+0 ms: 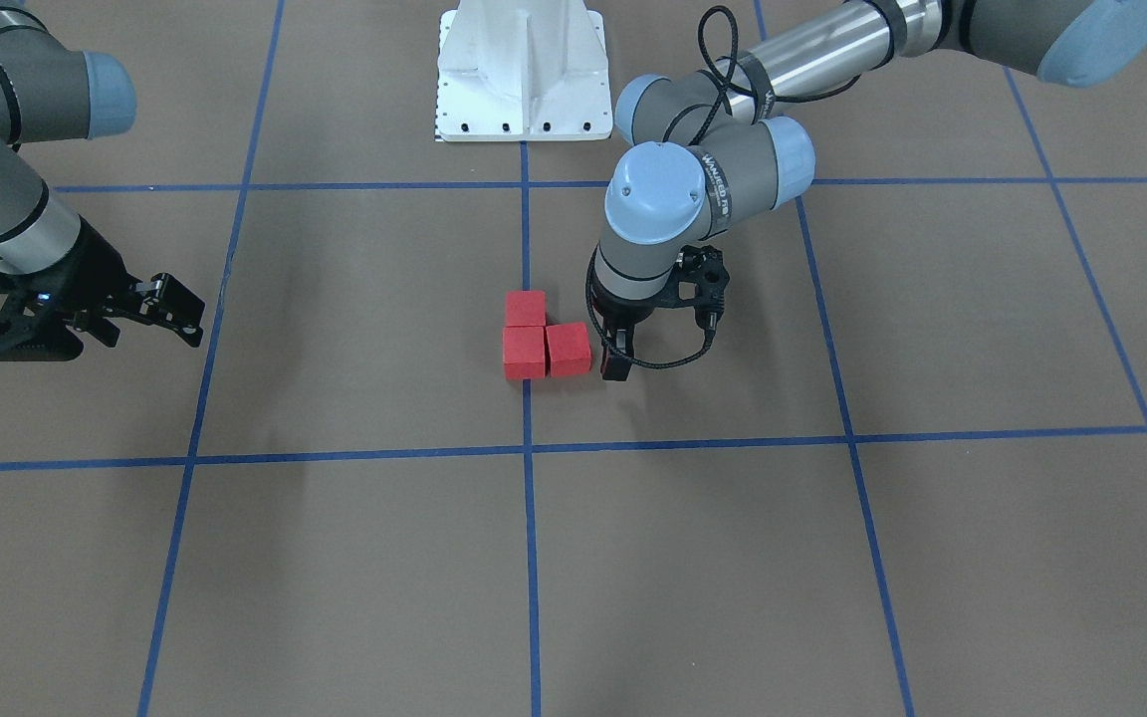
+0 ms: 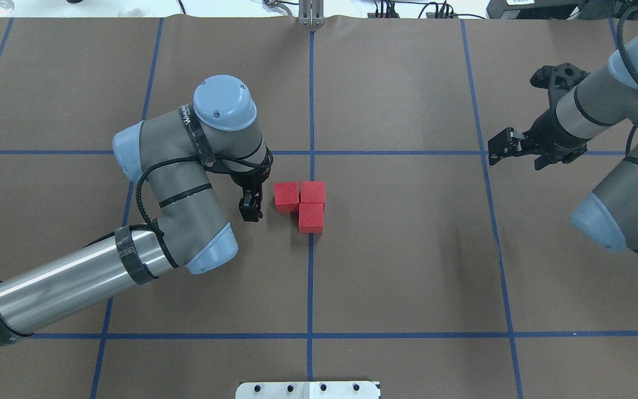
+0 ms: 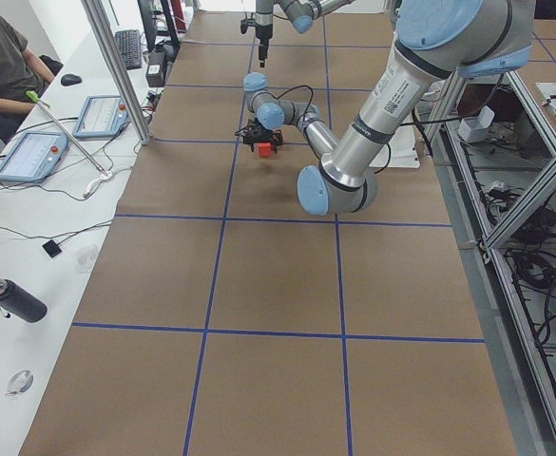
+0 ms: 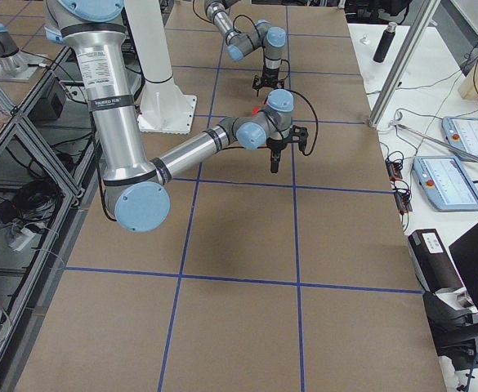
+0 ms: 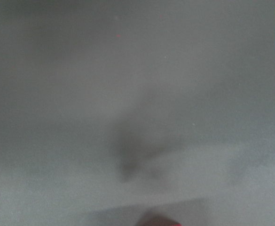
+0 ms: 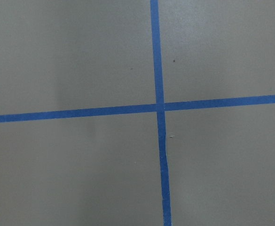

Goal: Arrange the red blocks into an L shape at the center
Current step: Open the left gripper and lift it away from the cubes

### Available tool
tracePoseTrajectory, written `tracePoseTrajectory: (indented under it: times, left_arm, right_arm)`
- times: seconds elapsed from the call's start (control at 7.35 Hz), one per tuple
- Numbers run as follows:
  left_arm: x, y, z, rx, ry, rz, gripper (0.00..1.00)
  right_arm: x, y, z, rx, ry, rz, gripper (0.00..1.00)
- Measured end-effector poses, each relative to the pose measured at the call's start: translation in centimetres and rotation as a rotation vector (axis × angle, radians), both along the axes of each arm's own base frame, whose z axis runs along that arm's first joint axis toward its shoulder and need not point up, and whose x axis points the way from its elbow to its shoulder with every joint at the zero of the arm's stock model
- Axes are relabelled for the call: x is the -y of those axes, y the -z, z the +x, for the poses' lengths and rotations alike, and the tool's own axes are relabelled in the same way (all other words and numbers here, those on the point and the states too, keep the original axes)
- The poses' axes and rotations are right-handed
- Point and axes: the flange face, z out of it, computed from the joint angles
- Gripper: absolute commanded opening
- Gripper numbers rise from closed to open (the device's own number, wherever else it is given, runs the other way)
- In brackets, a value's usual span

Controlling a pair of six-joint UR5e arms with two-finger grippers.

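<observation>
1. Seen from overhead, the three red blocks (image 2: pixel 308 200) lie on the worktop (image 2: pixel 407 249) as an L. The corner block (image 2: pixel 313 193) sits on the middle blue tape line (image 2: pixel 311 266). A second block (image 2: pixel 286 197) touches its left side and a third (image 2: pixel 310 217) touches its near side. We judge the shape formed and at the center (image 2: pixel 341 221).

2. The left pincer (image 2: pixel 251 209) hangs low, just beside the leftmost block, with a narrow strip of bare worktop between them. Its jaws are parted. It carries no block, since all three rest on the worktop.

3. We take the step in hand to be clearing away. We lift the left pincer straight up first and only then swing it left. A sideways start this close could catch the leftmost block and open the L.

4. If we want a last squaring nudge, we press on the middle of that block's left face, slowly and along the row. An off-centre push would spin it away from the corner block.

5. The left wrist view shows little more than blurred worktop, so we check the gap from the overhead and front views.

6. The right pincer (image 2: pixel 499 148) hovers far to the right, well apart from the blocks. Its jaws look parted and hold nothing. We see no need for it to come in.
</observation>
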Motion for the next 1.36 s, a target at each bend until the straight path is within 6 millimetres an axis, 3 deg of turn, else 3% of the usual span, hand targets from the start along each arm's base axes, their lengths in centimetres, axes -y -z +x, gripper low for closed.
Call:
tracePoseTrajectory:
  times: [1.36]
  left_arm:
    - [-2.2, -0.3, 1.7, -0.006, -0.050, -0.019, 1.00]
  right_arm:
    - [0.1, -0.3, -0.1, -0.003, 0.001, -0.004, 0.99]
